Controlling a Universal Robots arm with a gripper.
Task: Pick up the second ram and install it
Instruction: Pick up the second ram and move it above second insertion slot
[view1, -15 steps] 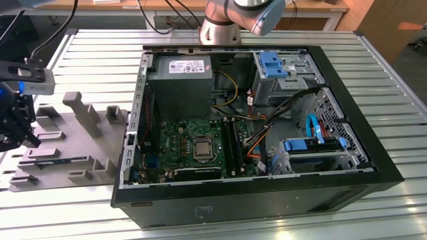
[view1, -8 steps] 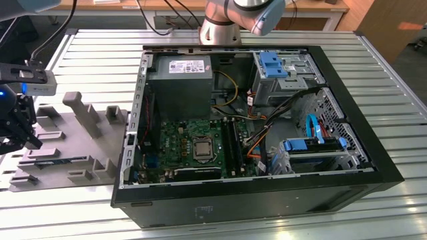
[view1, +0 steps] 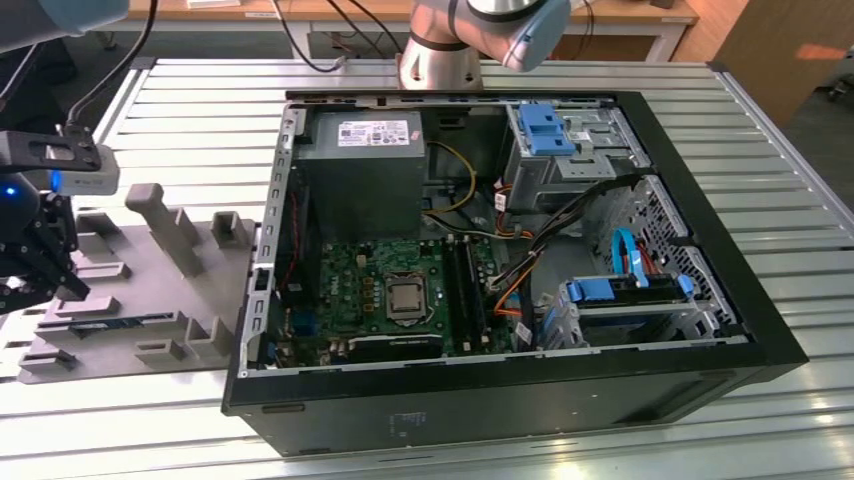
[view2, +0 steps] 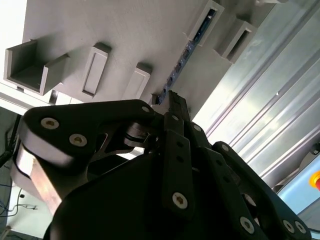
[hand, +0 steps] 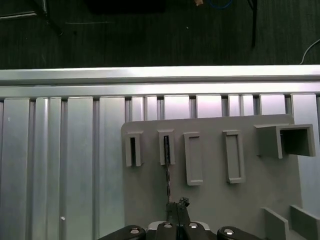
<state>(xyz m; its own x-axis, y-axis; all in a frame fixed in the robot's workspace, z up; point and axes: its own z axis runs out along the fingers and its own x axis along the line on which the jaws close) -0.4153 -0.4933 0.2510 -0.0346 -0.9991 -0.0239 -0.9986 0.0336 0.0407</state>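
Gripper first: in the first wrist view its two black fingertips sit pressed close together, and nothing can be seen pinched between them. The second ram runs straight out from those tips as a thin dark line, seen edge-on. The tips are right at the stick's near end, but touch or no touch, I can't tell.

Over in the second wrist view the stick shows more, a slim strip with dark chips along it. It lies on the grey tray, and its far end is tucked into a small slotted block. More blocks of that kind stand in a row beside it, and a bigger open-sided box stands further along.

Now the exterior view. The gripper hangs low over the tray, far out at the exterior view's left. The ram shows bluish near the tray's front edge, just beside the fingers. The tray rests on a slatted metal table.

An open computer case lies just beside the tray, on the exterior view's right of it. The green motherboard is exposed inside, with a grey power supply behind it. Blue drive brackets and loose cables fill the case's other half. The arm's base stands at the table's far edge.
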